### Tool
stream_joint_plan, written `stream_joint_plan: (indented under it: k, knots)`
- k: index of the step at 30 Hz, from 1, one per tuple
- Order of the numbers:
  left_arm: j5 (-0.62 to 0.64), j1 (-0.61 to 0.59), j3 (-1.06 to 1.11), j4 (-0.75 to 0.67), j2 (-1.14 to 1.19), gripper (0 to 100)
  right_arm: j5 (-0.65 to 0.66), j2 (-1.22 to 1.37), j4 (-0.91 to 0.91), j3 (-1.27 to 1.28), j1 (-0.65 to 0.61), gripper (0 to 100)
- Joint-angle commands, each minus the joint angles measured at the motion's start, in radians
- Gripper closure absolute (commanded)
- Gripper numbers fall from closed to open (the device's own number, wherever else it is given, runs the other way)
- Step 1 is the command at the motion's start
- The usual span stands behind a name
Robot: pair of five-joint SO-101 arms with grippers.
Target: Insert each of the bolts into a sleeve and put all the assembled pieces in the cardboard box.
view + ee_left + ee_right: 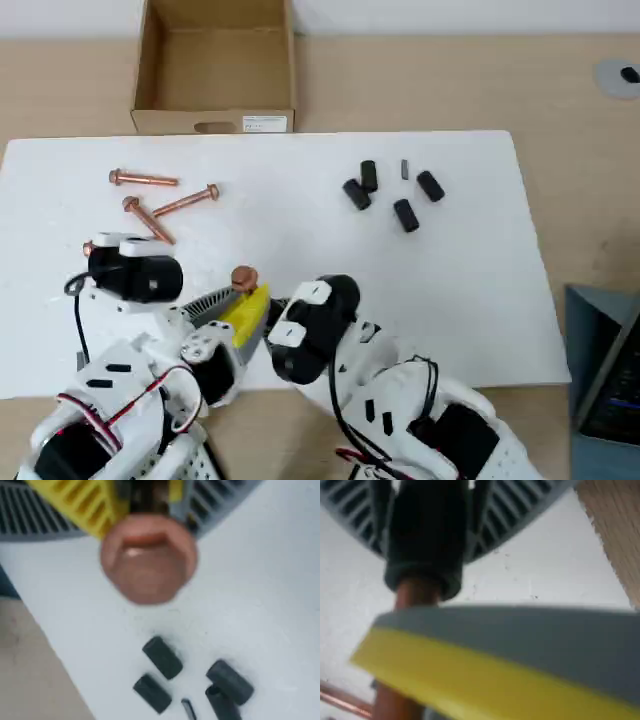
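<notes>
My left gripper [238, 302] [147, 500] is shut on a copper bolt [244, 278] whose round head [148, 557] faces its camera. My right gripper [422, 545] is shut on a black sleeve [422, 530], and the bolt's shaft [415, 592] meets the sleeve's open end. The left gripper's yellow and grey finger [495, 650] crosses in front. Three loose bolts [143, 179] [185, 201] [148, 220] lie on the white mat's left part. Several loose sleeves [369, 176] [162, 657] lie at the mat's middle right. The cardboard box [214, 120] stands open beyond the mat's far edge.
The white mat [470, 300] covers most of the wooden table. A tiny dark piece [404, 169] lies among the sleeves. A dark laptop [605, 370] sits at the right edge. Another copper bolt end [88, 248] peeks out beside the left arm's motor.
</notes>
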Motion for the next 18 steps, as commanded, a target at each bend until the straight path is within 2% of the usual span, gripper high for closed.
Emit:
stream_joint_plan:
  k: [1,7,13,18]
  knots:
    - [-0.028,0.005,-0.031,0.018,-0.001,100,0.006,-0.053,-0.041,-0.010,-0.008,98.9]
    - [-0.032,-0.005,-0.026,0.061,-0.001,98,0.006,-0.053,-0.041,-0.008,-0.008,98.9]
    - [-0.035,-0.115,-0.031,0.074,0.001,81,0.006,-0.053,-0.041,-0.008,-0.008,98.9]
    - [-0.035,-0.137,-0.049,0.075,0.001,81,0.006,-0.053,-0.041,-0.007,-0.008,98.9]
